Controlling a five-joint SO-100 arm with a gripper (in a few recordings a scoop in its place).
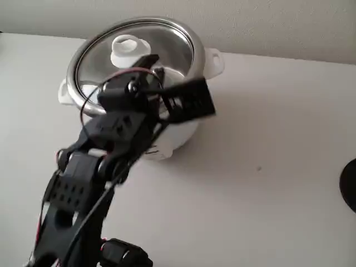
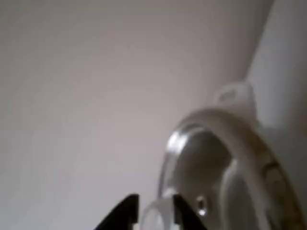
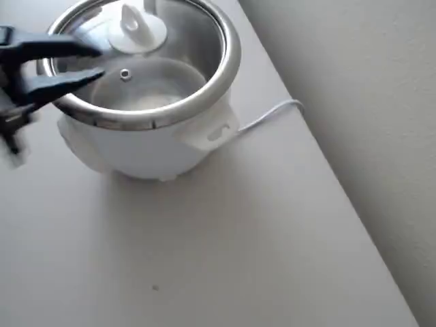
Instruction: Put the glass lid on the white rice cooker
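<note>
Round clear glass lid (image 3: 146, 68) seated on squat white rice cooker (image 3: 146, 146); my black claw (image 3: 95, 60) apart, fingers beside white knob (image 3: 136, 28), lid released.

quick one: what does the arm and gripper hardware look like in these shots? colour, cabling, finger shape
The arm is all black, built from blocky printed-looking segments, some with small hole grids. A thin red cable loops near the wrist, with black wires alongside. The gripper has two black, tapered, pointed fingers. No markings legible.

No readable text

Nothing legible shows on the white rice cooker (image 3: 146, 146), the glass lid (image 3: 146, 65) or the bench (image 3: 225, 238); all are plain or too blurred.
</note>
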